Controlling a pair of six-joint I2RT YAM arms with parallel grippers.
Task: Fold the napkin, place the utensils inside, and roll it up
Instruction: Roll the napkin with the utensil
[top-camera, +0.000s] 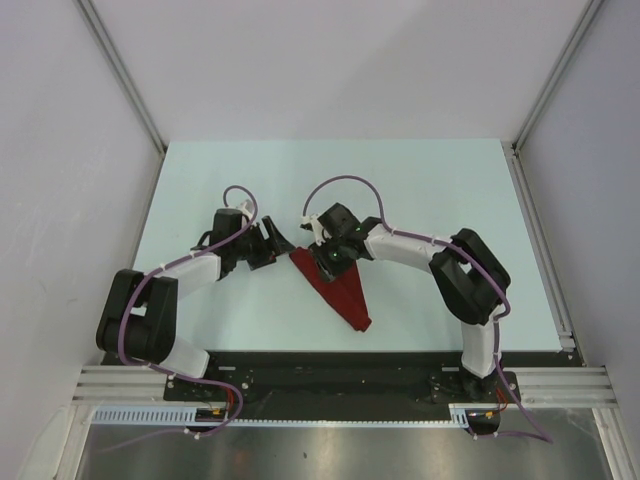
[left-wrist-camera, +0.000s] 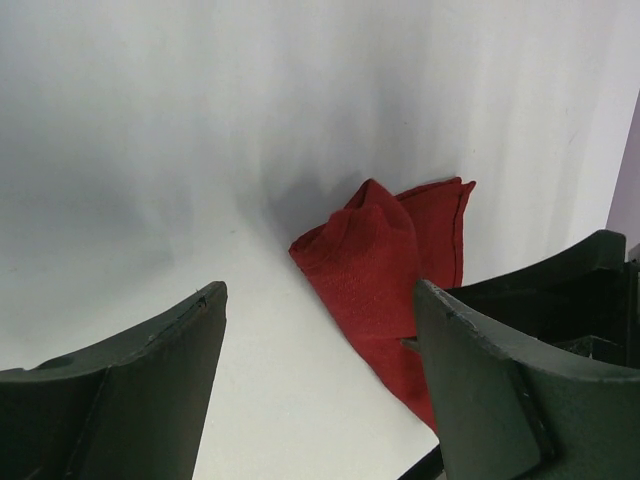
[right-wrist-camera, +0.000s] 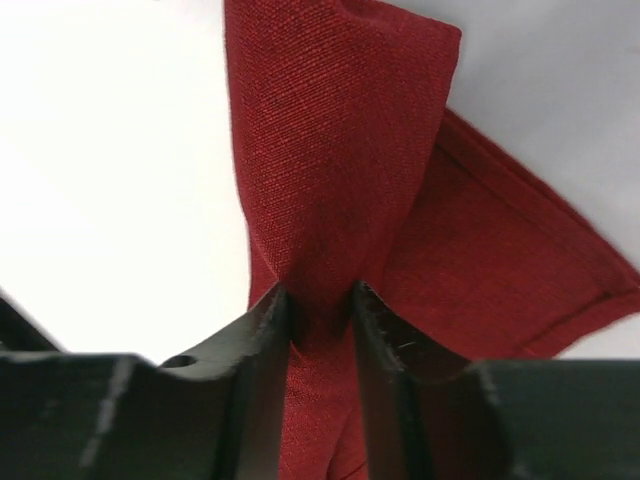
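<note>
Nothing can be read in any view: no text, label, brand, number or sign shows on the napkin (top-camera: 336, 287) or the table (top-camera: 420, 180).
</note>
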